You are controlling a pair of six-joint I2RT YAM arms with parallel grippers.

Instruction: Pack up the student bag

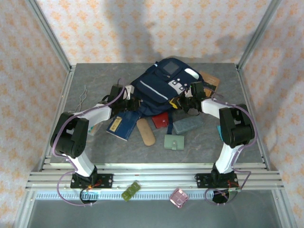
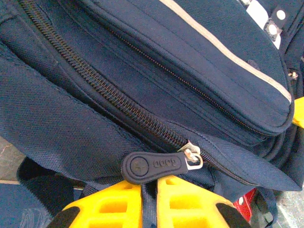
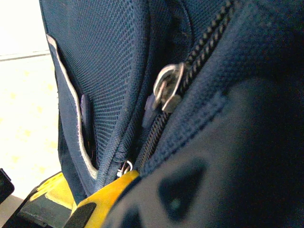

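Observation:
The student bag (image 1: pixel 164 84), navy with a pale stripe and white patches, lies at the table's back centre. My left gripper (image 1: pixel 129 99) is at its lower left edge. In the left wrist view its yellow fingers (image 2: pixel 190 199) are shut on a navy strip of the bag, and the rubber zip pull (image 2: pixel 154 166) lies across their tips. My right gripper (image 1: pixel 182 101) is at the bag's lower right edge. Its jaws (image 3: pixel 133 175) are pressed together, with the fabric edge beside a zip (image 3: pixel 166 88) running in between the tips.
In front of the bag lie a navy booklet (image 1: pixel 122 126), a tan oblong case (image 1: pixel 146 132), a red pouch (image 1: pixel 160 120), a grey-blue case (image 1: pixel 188 124) and a green wallet (image 1: pixel 174 142). A brown flat item (image 1: pixel 209 79) sits behind the right arm. Frame posts stand at the corners.

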